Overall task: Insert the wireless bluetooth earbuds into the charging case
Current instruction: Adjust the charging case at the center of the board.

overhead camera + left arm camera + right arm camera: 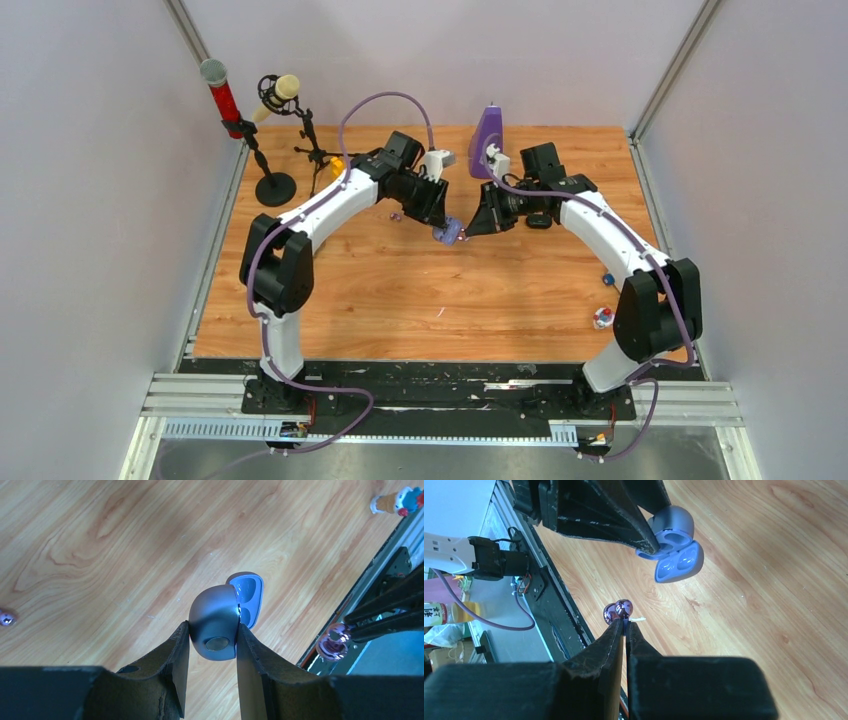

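left gripper [212, 630] was clamped on the open purple case [216, 615], held above the wooden table [100, 555], lid [248, 596] swung back | right gripper [625, 623] was pinched tight on a glossy purple earbud [618, 611] at its fingertips | earbud hung near the case, apart from it, outside its sockets

Red microphone [218, 92] (on a stand), small figurine [602, 318]

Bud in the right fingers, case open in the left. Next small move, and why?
Probably ease the right gripper toward the charging case, held lid-open by the left gripper: the pinched purple earbud hangs apart from it, not yet seated.
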Available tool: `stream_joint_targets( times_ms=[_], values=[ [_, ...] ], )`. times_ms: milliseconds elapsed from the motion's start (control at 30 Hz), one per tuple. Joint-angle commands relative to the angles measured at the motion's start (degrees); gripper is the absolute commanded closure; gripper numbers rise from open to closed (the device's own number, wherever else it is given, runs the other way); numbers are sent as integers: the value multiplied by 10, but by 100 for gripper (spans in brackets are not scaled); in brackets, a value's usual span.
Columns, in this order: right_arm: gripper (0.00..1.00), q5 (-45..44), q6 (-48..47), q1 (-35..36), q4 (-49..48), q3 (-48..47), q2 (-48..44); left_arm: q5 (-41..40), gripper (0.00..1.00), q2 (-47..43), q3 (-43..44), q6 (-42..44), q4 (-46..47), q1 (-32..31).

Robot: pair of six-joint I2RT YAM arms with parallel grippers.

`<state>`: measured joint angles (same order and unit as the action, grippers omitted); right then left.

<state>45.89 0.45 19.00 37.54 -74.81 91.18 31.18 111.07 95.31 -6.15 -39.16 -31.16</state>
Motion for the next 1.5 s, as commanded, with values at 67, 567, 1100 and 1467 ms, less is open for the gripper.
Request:
stream_joint_targets(
  times_ms=[67, 567, 1100, 1467],
  values=[
    [96, -2, 7, 0, -20, -12, -20, -41, 78, 28, -14, -29, 8, 8],
    [96, -13, -29, -21, -39, 27, -96, -68, 50, 10, -115, -62, 56, -16],
    [95, -1, -31, -31, -47, 41, -124, -119, 34, 22, -103, -53, 56, -22],
    [95, 2, -32, -34, -50, 45, -126, -27, 39, 88, -54, -44, 32, -8]
  ],
)
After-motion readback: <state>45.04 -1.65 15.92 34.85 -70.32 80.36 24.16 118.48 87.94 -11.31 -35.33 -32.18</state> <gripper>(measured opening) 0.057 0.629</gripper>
